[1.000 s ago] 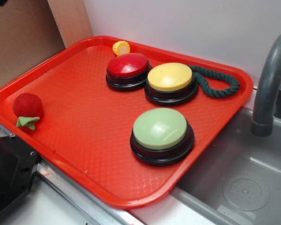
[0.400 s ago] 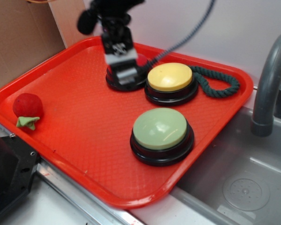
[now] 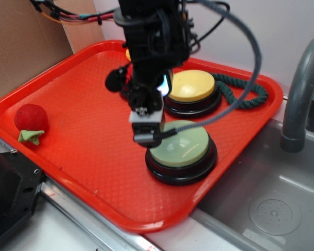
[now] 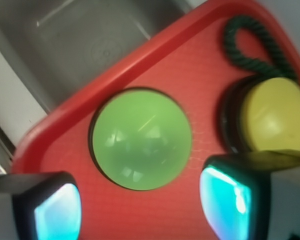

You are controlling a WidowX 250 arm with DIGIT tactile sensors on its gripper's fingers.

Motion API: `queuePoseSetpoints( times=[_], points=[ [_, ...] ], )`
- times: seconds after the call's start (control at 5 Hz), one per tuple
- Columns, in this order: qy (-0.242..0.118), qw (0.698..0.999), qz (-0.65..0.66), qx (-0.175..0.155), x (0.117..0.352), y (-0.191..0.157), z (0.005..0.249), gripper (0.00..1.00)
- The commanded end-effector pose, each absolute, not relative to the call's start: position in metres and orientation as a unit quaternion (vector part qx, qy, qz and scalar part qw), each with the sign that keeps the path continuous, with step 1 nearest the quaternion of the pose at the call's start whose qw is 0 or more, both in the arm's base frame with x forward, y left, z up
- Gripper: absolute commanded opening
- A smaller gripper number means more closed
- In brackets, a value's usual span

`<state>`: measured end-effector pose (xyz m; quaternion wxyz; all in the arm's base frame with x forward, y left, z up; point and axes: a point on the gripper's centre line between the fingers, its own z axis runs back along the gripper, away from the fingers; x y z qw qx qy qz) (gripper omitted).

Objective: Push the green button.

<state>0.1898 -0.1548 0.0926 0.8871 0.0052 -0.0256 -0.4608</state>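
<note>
1. The arm has swung forward off the back of the tray: a moment ago it hung over the red button, now the hand point(image 3: 146, 137) hangs at the left rim of the green button point(image 3: 182, 145).
2. The wrist view looks straight down on the green button point(image 4: 141, 140), with the two fingers point(image 4: 225, 200) spread wide apart at the bottom of the picture and nothing between them. Whether the tips touch the dome I cannot tell.
3. The green button sits where it sat before, in the front right part of the red tray point(image 3: 78, 130), close to the tray's front right edge.
4. The yellow button point(image 3: 192, 86) is unmoved, just behind the green one with a strip of tray between them; the dark green rope point(image 3: 246, 94) loops beside it at the far right corner.
5. The red button is now almost wholly hidden behind the arm.
6. The red plush fruit point(image 3: 30, 121) stays put at the left edge, well apart.
7. Open room: the wide left and front of the tray lie bare.
8. To the right, past the tray rim, the sink point(image 3: 272, 204) drops away, with the grey faucet point(image 3: 301, 94) standing at its far side.
</note>
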Motion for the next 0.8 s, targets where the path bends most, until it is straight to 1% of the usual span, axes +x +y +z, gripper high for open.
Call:
queuePoseSetpoints(
  times=[0.0, 0.2, 0.4, 0.6],
  points=[
    [-0.059, 0.886, -0.458, -0.035, 0.193, -0.154, 0.067, 1.0],
    [-0.042, 0.888, -0.456, -0.039, 0.198, -0.155, 0.054, 1.0],
    [-0.019, 0.887, -0.461, -0.036, 0.199, -0.16, 0.051, 1.0],
    [-0.008, 0.887, -0.46, -0.036, 0.2, -0.16, 0.05, 1.0]
  ],
)
